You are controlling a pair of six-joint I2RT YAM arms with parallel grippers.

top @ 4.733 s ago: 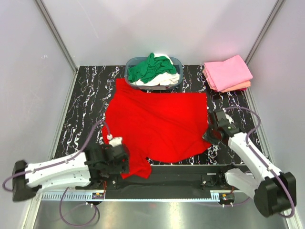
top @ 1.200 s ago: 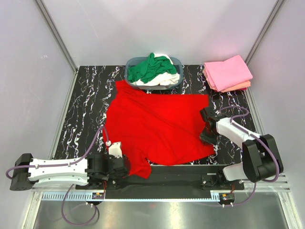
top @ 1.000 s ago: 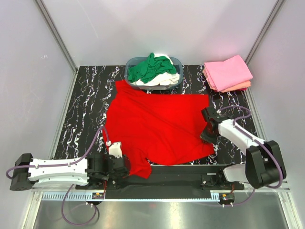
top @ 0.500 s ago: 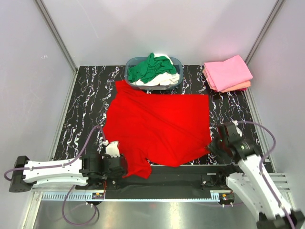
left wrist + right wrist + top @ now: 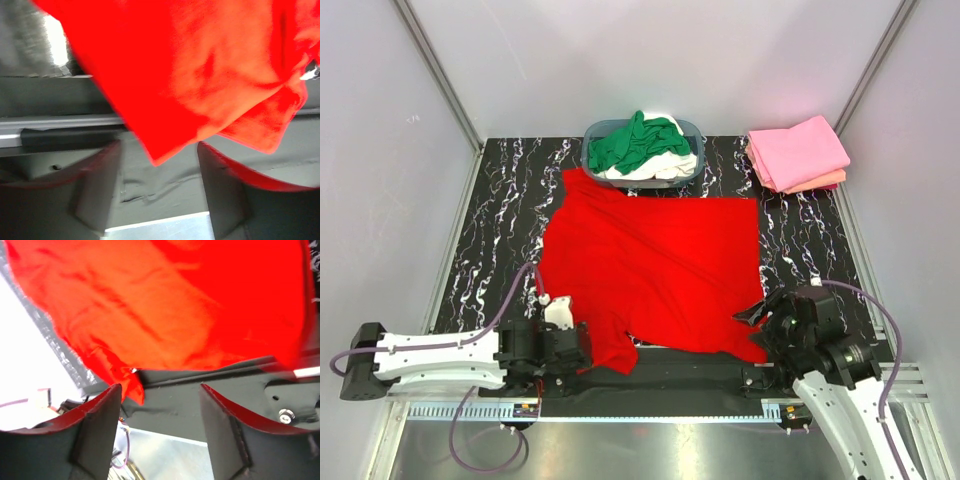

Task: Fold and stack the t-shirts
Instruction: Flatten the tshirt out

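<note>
My right claw [image 5: 161, 390] has just let go, and both my claws stand released at the near corners of the bright red cotton t-shirt [image 5: 655, 265], now spread on the black marbled worktop [image 5: 500, 230], ready, I judge, for folding.

Bare strips at the sides, the middle covered

The red shirt [image 5: 650, 270] spreads over the middle of the worktop [image 5: 495, 230], and its near hem hangs over the rail [image 5: 690, 365]. The basket [image 5: 692, 130], heaped full, blocks the far middle, just beside the shirt's far edge. The pink stack [image 5: 798, 152] fills the far right corner. Bare marble runs down the left side, with a narrower strip on the right between shirt and wall. The left pincer [image 5: 582, 348] and right pincer [image 5: 752, 316] sit at the shirt's near corners, jaws apart.
</note>
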